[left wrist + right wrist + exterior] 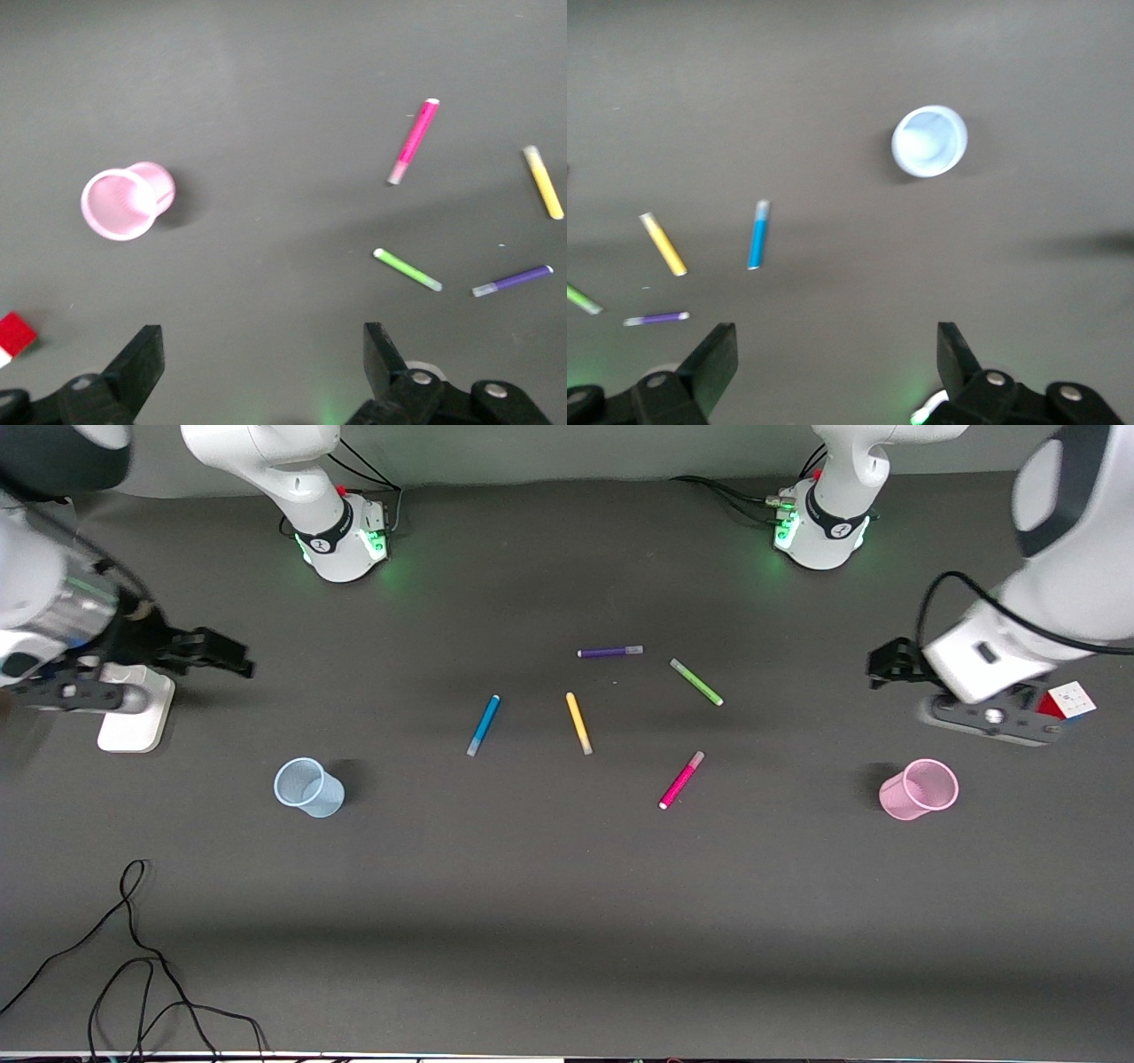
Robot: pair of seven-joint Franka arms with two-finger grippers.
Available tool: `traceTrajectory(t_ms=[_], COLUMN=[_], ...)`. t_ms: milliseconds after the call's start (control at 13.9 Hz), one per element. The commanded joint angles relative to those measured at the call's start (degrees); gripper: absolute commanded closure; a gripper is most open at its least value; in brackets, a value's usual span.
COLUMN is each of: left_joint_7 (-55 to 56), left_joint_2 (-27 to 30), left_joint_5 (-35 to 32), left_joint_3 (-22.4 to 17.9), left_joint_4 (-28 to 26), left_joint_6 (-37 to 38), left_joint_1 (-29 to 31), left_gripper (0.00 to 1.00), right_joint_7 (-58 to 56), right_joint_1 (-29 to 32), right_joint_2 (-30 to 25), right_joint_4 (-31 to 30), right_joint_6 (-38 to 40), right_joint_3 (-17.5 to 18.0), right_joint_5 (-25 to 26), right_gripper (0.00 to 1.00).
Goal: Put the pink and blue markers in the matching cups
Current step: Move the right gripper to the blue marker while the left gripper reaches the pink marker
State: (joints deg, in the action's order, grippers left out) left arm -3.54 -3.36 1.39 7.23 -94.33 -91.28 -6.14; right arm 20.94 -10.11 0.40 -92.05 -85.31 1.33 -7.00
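Observation:
The blue marker (484,725) and the pink marker (681,779) lie flat mid-table. The pale blue cup (307,787) stands toward the right arm's end, and the pink cup (920,789) stands toward the left arm's end. My right gripper (232,657) is open and empty over bare table at its end. Its wrist view shows the blue cup (928,142) and blue marker (757,235) ahead of the gripper (837,354). My left gripper (884,664) is open and empty over bare table at its end. Its wrist view shows the pink cup (127,200) and pink marker (414,141) ahead of the gripper (263,354).
Purple (610,652), yellow (578,723) and green (696,682) pens lie among the markers. A colour cube (1067,701) sits by the left gripper. A white block (135,708) sits under the right arm. A black cable (133,957) lies near the front camera.

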Motion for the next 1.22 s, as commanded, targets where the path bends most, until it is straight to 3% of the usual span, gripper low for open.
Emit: traceTrajectory(t_ms=[0, 144, 575, 1150], left_joint_7=[-0.24, -0.42, -1.91, -1.91], left_joint_2=[-0.86, -1.56, -4.1, -5.86], left_joint_5=[-0.34, -0.16, -0.08, -1.3], left_joint_3=[4.97, 8.14, 12.55, 12.55], left_joint_4=[1.7, 1.61, -0.76, -18.94], left_joint_6=[-1.09, -2.22, -7.14, -29.45], left_joint_1=[-0.8, -1.24, -2.29, -5.54], left_gripper=[0.0, 0.0, 0.0, 0.0], right_joint_7=[15.65, 23.06, 25.82, 25.82], right_joint_1=[-9.11, -13.43, -13.62, -11.07], right_joint_2=[4.15, 7.5, 8.83, 20.51], right_joint_4=[5.8, 9.42, 6.28, 1.62], right_joint_6=[1.02, 1.02, 1.72, -5.82], right_joint_3=[-0.19, -0.27, -0.62, -1.94], right_joint_5=[-0.73, -3.01, -3.37, -6.44], right_gripper=[0.0, 0.0, 0.0, 0.01])
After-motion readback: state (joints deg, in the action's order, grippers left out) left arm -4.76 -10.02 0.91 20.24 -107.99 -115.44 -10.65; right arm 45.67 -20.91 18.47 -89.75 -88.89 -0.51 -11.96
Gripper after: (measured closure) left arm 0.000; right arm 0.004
